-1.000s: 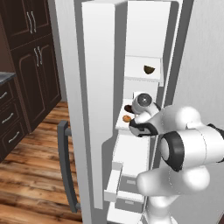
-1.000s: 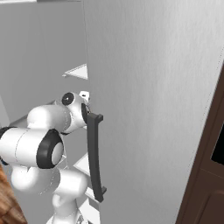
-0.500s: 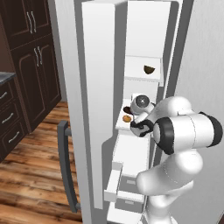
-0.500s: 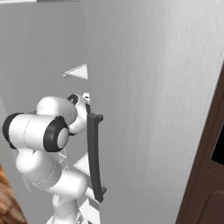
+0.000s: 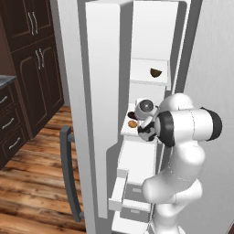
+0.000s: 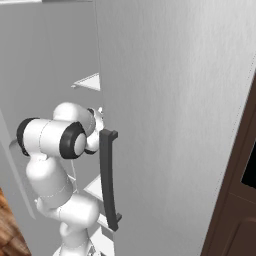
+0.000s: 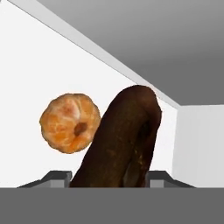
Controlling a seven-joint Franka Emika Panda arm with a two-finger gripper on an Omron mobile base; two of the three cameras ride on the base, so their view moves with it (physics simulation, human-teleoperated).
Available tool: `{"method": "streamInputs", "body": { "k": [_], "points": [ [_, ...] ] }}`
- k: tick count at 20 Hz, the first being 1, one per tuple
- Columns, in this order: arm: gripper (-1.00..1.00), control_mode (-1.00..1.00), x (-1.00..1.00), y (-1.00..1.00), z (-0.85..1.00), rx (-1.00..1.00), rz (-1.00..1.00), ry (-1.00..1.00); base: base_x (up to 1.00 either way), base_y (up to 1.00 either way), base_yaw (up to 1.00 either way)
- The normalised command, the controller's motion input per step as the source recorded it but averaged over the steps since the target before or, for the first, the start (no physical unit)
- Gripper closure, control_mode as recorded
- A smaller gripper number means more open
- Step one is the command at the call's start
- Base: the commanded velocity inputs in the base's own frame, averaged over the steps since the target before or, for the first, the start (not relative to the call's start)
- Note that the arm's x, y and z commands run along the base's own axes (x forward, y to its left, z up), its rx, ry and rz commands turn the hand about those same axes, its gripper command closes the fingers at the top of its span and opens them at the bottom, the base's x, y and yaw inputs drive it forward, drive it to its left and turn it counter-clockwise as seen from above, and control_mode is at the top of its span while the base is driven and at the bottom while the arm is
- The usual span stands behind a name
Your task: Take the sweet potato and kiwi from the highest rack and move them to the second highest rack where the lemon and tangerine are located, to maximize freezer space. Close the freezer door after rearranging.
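Sweet potato point(image 7: 124, 140) stands between the two dark fingertips point(image 7: 57, 177) in the hand view, its lower end cut off by the bottom of that view, so the hand point(image 7: 105, 179) is clenched on it. The tangerine point(image 7: 70, 122) lies just beside it on the white shelf point(image 7: 35, 70), to its left in this view. In the left base view the hand point(image 5: 145, 130) reaches onto the second highest rack point(image 5: 129, 130) of the freezer point(image 5: 155, 55), and the arm's wrist covers most of what it grips; only a dark sliver shows there beside the tangerine point(image 5: 132, 124). A small dark item point(image 5: 156, 72) sits on the highest rack point(image 5: 148, 75); its kind is hard to make out. The freezer door point(image 5: 100, 114) stands open, its curved handle point(image 5: 71, 173) at lower left. In the right base view the grey outer panel point(image 6: 175, 115) and a dark bar handle point(image 6: 110, 180) hide the shelves, and the arm's hand reaches in behind them.
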Motion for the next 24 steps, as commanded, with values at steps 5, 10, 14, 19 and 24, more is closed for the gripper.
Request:
{"method": "streamInputs", "body": {
  "k": [5,10,14,19,24],
  "points": [
    [-1.0,-1.0,0.08,-0.01,-0.23,0.0,0.0,0.0,0.0,0.0,0.0],
    [-1.0,-1.0,0.0,0.0,-0.02,0.0,0.0,0.0,0.0,0.0,0.0],
    [-1.0,-1.0,-0.09,-0.02,0.12,0.02,0.0,0.0,0.0,0.0,0.0],
    [-1.0,-1.0,-0.28,0.0,0.24,0.07,0.0,0.0,0.0,0.0,0.0],
    [-1.0,-1.0,-0.39,0.0,0.5,0.12,-0.04,-0.07,0.0,0.0,0.0]
  ]
}}
